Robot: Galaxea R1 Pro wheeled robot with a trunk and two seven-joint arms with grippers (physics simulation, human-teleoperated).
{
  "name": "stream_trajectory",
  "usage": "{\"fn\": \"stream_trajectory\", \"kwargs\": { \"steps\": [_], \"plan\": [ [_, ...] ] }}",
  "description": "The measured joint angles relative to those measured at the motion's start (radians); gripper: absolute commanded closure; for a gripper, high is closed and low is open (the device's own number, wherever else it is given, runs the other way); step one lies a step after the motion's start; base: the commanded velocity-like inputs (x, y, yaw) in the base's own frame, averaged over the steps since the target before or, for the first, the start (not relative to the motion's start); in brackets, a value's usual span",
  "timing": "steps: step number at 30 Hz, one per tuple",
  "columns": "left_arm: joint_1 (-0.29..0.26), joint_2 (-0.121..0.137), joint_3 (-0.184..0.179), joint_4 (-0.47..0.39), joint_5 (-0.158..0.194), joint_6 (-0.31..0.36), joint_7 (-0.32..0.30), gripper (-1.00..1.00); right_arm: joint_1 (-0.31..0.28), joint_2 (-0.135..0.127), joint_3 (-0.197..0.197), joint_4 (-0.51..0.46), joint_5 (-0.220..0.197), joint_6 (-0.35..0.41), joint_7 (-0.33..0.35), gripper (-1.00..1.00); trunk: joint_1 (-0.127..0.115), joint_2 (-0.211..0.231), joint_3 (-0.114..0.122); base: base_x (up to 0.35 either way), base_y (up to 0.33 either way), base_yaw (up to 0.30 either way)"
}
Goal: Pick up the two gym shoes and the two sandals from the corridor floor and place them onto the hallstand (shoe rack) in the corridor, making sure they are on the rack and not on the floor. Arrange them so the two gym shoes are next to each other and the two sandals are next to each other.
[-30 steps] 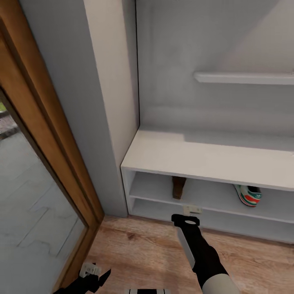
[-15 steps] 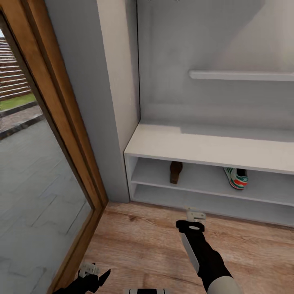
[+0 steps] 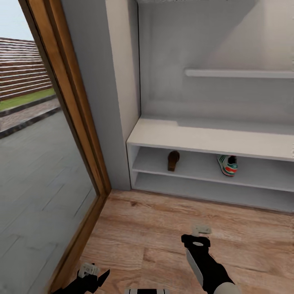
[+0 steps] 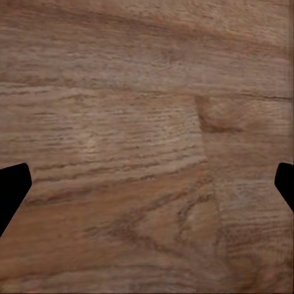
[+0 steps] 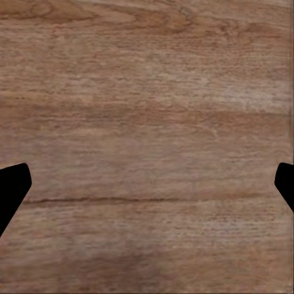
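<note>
hallstand [image 3: 196, 139], shelf holding sandal [image 3: 173, 160], gym shoe [image 3: 227, 164]

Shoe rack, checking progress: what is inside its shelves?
The shoe rack holds one sandal and one gym shoe, apart on the upper open shelf. The bottom shelf's visible part looks bare; its right end is out of frame.

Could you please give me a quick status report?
Both grippers open, empty, over corridor floor. One sandal and one gym shoe on hallstand's upper shelf, apart. Nothing obstructing.

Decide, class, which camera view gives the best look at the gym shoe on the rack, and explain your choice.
The head view. There the gym shoe stands on the upper open shelf of the hallstand, heel towards the camera, to the right of a sandal. Both wrist views look down at the wood floor and give nothing of the shoe.
</note>
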Motion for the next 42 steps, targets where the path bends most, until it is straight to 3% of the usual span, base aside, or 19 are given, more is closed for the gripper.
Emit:
{"fn": "stream_trajectory", "kwargs": {
  "steps": [8,17,38,42],
  "plan": [
    [0.000,-0.001,0.000,0.002,-0.001,0.000,0.001,-1.00,0.000,-0.035,0.000,0.149,0.000,-0.119,-0.001,-1.00,0.000,0.000,0.000,-0.329,0.000,0.000],
    [0.000,-0.003,0.000,0.003,-0.001,0.000,0.001,-1.00,0.000,-0.072,-0.001,0.221,0.001,-0.210,-0.002,-1.00,-0.001,0.000,0.000,-0.181,0.000,0.000],
    [0.006,0.004,0.000,0.013,-0.004,-0.001,0.001,-1.00,0.000,-0.081,0.003,0.299,0.003,-0.220,-0.005,-1.00,-0.001,0.000,0.000,-0.005,0.000,0.000],
    [0.007,0.005,0.000,0.014,-0.004,-0.001,0.001,-1.00,0.000,-0.095,0.003,0.307,0.003,-0.222,-0.005,-1.00,-0.001,0.000,0.000,0.000,0.000,0.000]
  ]
}}
